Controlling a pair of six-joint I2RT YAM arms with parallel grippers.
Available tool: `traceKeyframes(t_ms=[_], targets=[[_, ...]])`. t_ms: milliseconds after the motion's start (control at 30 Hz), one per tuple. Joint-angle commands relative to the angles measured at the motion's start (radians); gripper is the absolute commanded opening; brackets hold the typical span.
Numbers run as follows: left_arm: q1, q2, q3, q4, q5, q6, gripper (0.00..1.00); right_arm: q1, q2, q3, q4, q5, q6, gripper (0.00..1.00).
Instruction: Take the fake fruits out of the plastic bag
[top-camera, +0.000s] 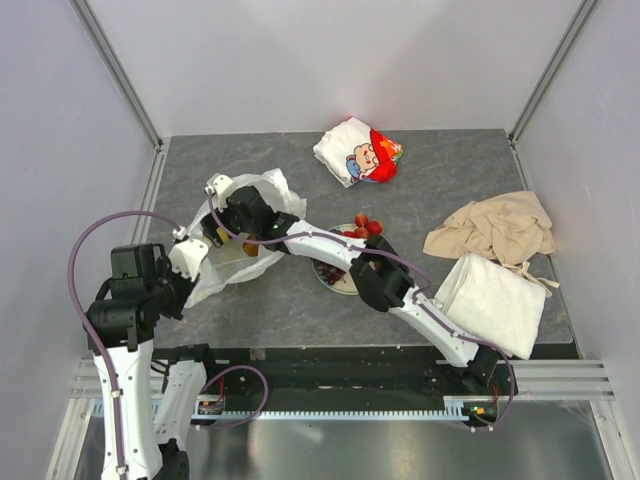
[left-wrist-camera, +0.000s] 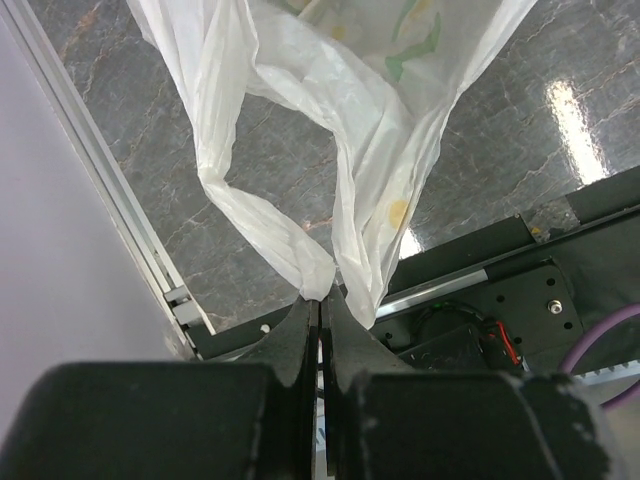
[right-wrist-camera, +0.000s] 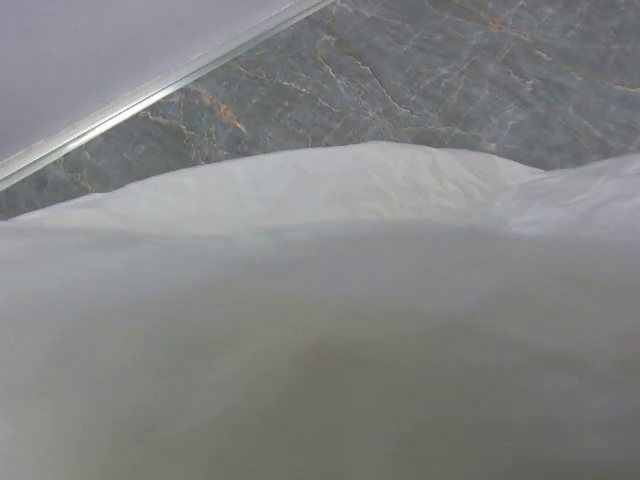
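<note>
Left gripper (left-wrist-camera: 320, 300) is clenched on the bag (left-wrist-camera: 330, 100) handle, mid-left of the top view. Right gripper (top-camera: 225, 195) sits at its mouth, and I cannot tell how its jaws stand. Hold the mouth taut and go for the orange fruit (top-camera: 250, 248), seemingly inside.

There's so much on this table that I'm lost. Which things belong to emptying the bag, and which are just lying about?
Part of the job:
- bag, held by the handle by the left hand
- orange fruit inside it
- strawberries and grapes on the plate

Just lying about:
- cartoon packet
- beige cloth
- white towel
</note>
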Motion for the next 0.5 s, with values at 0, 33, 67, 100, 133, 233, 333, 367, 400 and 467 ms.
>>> traceKeyframes(t_ms=[0, 33, 67, 100, 133, 233, 333, 367, 400, 467], targets=[[0.004, 0.023, 0.039, -0.176, 0.030, -0.039, 0.02, -0.001, 0.144, 0.140, 0.069, 0.019, 0.099, 0.98], [0.004, 0.024, 0.042, -0.181, 0.030, -0.041, 0.02, -0.002, 0.165, 0.190, 0.075, 0.036, 0.109, 0.98], [0.003, 0.026, 0.042, -0.181, 0.022, -0.042, 0.02, -0.002, 0.208, 0.212, 0.084, 0.038, 0.126, 0.98], [0.004, 0.026, 0.042, -0.181, 0.019, -0.042, 0.02, -0.001, 0.228, 0.233, 0.098, 0.038, 0.131, 0.98], [0.003, 0.024, 0.044, -0.181, 0.016, -0.041, 0.02, -0.001, 0.245, 0.270, 0.101, 0.044, 0.134, 0.98], [0.003, 0.029, 0.052, -0.181, 0.004, -0.044, 0.02, 0.001, 0.257, 0.254, 0.139, 0.049, 0.125, 0.89], [0.004, 0.035, 0.056, -0.181, 0.010, -0.051, 0.02, -0.002, 0.235, 0.208, 0.179, 0.049, 0.103, 0.74], [0.004, 0.040, 0.055, -0.176, 0.014, -0.056, 0.02, -0.004, 0.219, 0.200, 0.184, 0.038, 0.103, 0.68], [0.004, 0.041, 0.055, -0.172, 0.017, -0.059, 0.02, -0.008, 0.210, 0.194, 0.185, 0.027, 0.105, 0.59], [0.004, 0.055, 0.053, -0.156, 0.031, -0.074, 0.02, -0.014, 0.161, 0.168, 0.167, 0.009, 0.109, 0.52]])
